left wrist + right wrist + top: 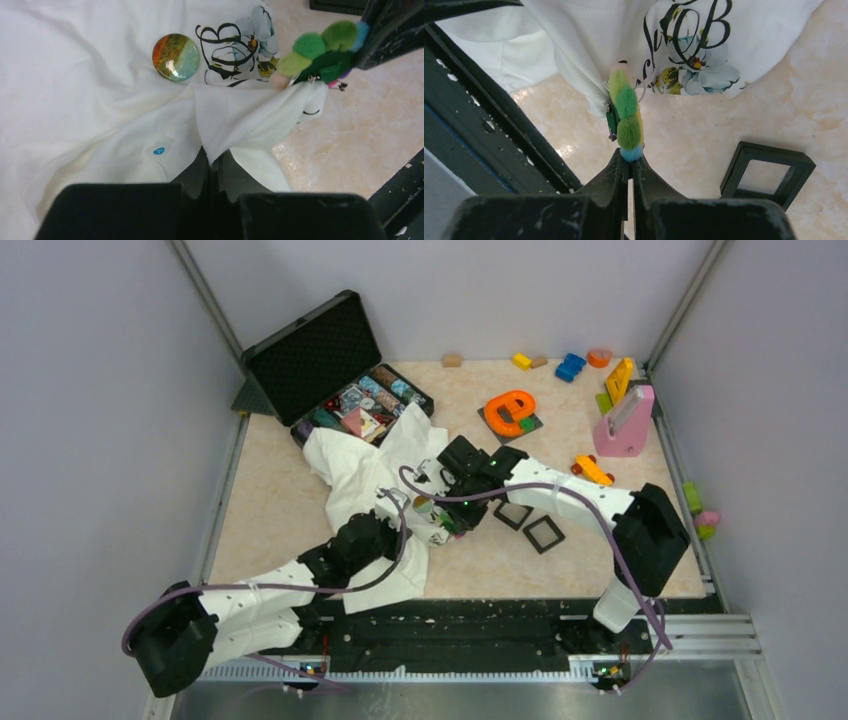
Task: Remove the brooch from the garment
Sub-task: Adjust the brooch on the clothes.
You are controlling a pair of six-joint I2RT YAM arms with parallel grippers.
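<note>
The garment (360, 465) is a white T-shirt with a floral print and dark script, crumpled at the table's middle. The brooch (628, 115) shows edge-on as fuzzy green, yellow-green and blue balls, with its pin still in a pulled-up cloth fold. My right gripper (630, 159) is shut on the brooch's blue end. In the left wrist view the brooch (325, 50) hangs at the tip of the right gripper's fingers (390, 30). My left gripper (216, 159) is shut on a fold of the garment (75, 75) just below the brooch. Both grippers are close together but apart in the top view (440, 518).
A round orange-and-teal badge (175, 57) lies on the shirt. An open black case (320, 360) stands behind the shirt. Two black square frames (543, 533) lie right of the grippers. An orange toy car (592, 470), an orange ring toy (510, 410) and a pink block (625, 425) sit at back right.
</note>
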